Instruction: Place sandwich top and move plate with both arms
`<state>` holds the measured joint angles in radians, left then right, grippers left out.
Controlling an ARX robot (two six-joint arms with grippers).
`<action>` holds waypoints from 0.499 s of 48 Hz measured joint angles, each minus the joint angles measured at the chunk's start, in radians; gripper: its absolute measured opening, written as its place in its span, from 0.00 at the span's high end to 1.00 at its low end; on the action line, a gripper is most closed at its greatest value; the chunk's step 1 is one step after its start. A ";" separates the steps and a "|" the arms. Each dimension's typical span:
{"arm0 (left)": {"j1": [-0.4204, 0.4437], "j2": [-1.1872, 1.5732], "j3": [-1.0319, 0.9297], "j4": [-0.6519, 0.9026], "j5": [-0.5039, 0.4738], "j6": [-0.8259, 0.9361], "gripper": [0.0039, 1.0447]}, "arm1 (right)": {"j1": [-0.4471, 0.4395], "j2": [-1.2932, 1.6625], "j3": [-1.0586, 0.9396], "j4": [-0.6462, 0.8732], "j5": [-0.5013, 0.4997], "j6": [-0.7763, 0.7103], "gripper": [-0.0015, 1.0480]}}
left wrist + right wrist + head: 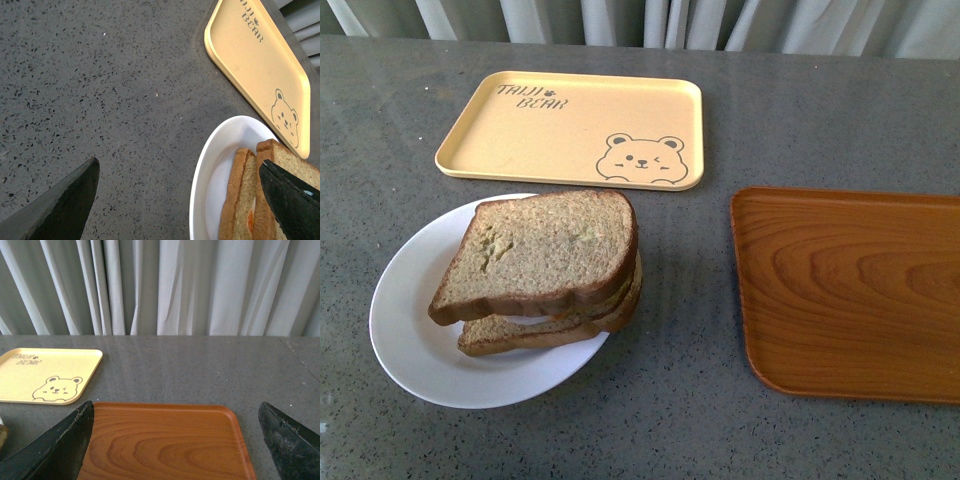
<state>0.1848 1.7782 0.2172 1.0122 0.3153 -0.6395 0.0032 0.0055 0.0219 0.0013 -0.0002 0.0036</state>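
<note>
Grey speckled surface (670, 420): sandwich top (545, 250) already on stack, plate (410, 340) not yet moved, left gripper (178, 162) & right gripper (176, 404) both spread wide w/ nothing held

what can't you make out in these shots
- Filling: the sandwich top covers it in the front view; the left wrist view shows only an orange sliver between the slices.
- Plate: the part under the sandwich is hidden in the front view.
- Wooden tray: right side cut off by the front view's edge.
- Left gripper, right gripper: only finger ends show, in the wrist views.
</note>
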 joint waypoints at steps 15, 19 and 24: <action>-0.002 0.156 0.047 0.124 0.045 -0.118 0.08 | 0.000 0.000 0.000 0.000 0.000 0.000 0.09; -0.009 0.185 0.056 0.146 0.053 -0.144 0.08 | 0.000 0.000 0.000 0.000 0.000 0.000 0.09; -0.024 0.225 0.063 0.183 0.071 -0.176 0.08 | 0.000 0.000 0.000 0.000 0.000 0.000 0.09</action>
<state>0.1612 2.0033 0.2798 1.1950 0.3862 -0.8154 0.0032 0.0055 0.0219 0.0013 -0.0002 0.0036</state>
